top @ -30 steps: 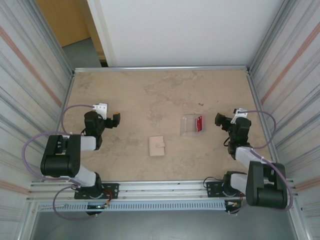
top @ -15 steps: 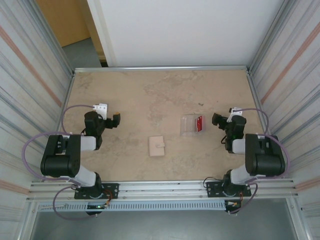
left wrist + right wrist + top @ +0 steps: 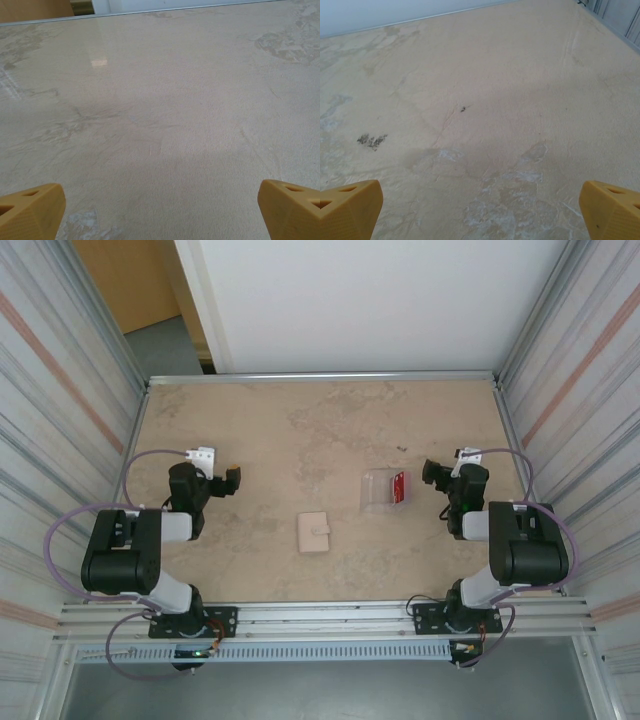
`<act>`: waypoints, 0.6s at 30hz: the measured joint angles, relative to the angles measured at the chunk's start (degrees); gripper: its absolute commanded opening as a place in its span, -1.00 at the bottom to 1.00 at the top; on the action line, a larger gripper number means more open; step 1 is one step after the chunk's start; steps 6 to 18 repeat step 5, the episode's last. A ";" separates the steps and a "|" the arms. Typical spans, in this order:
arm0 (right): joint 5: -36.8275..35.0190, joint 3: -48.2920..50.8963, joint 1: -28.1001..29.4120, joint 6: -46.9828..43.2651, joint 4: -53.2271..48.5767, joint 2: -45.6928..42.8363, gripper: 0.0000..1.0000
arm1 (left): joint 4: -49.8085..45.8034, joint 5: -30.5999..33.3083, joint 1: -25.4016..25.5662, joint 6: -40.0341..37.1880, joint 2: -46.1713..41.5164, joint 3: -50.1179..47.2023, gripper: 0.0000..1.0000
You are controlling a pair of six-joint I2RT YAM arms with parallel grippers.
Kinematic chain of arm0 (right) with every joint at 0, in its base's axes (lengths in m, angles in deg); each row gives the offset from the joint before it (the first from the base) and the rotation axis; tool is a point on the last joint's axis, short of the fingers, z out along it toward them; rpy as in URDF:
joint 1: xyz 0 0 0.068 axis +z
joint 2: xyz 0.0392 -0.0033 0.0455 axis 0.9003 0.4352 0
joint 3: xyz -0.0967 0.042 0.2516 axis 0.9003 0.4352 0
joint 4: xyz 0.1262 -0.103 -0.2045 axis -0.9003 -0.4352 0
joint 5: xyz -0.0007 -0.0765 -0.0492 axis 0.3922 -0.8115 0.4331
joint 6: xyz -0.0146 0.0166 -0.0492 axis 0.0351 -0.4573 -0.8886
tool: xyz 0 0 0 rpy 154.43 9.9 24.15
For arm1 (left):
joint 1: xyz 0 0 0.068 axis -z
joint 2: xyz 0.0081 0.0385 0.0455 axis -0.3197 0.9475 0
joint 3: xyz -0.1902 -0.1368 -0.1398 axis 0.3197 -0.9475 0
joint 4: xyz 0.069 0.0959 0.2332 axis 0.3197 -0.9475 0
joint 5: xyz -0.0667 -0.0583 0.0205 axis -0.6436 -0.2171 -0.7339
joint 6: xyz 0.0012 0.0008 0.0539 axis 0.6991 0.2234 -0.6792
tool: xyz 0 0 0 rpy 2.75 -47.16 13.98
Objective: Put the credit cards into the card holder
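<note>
The beige card holder [image 3: 313, 532] lies folded shut near the table's middle front, its snap tab on the right side. The red credit cards [image 3: 398, 486] sit in a clear plastic case [image 3: 380, 489] to its upper right. My left gripper [image 3: 235, 480] rests low at the left, well away from the card holder, open with nothing in it; its orange fingertips [image 3: 31, 210] frame bare tabletop. My right gripper [image 3: 429, 472] stands just right of the clear case, pointing toward the back of the table, open with nothing between its fingertips [image 3: 611, 210].
The tan tabletop [image 3: 300, 420] is bounded by a metal rail [image 3: 320, 376] at the back and ribbed walls [image 3: 570, 390] on both sides. A small dark speck [image 3: 464, 108] marks the surface ahead of the right gripper.
The right arm's elbow has swung up from the lower right toward the gripper, which has edged left toward the clear case. The left arm, card holder and cards have not moved.
</note>
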 measured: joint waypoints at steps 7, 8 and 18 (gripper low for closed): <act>-0.22 0.02 0.02 -0.02 -0.02 0.00 0.98 | 0.00 0.00 0.00 -0.02 0.00 0.00 0.97; -0.22 0.02 0.02 -0.02 -0.02 0.00 0.98 | 0.00 0.00 0.00 -0.02 0.00 0.00 0.97; -0.22 0.02 0.02 -0.02 -0.02 0.00 0.98 | 0.00 0.00 0.00 -0.02 0.00 0.00 0.97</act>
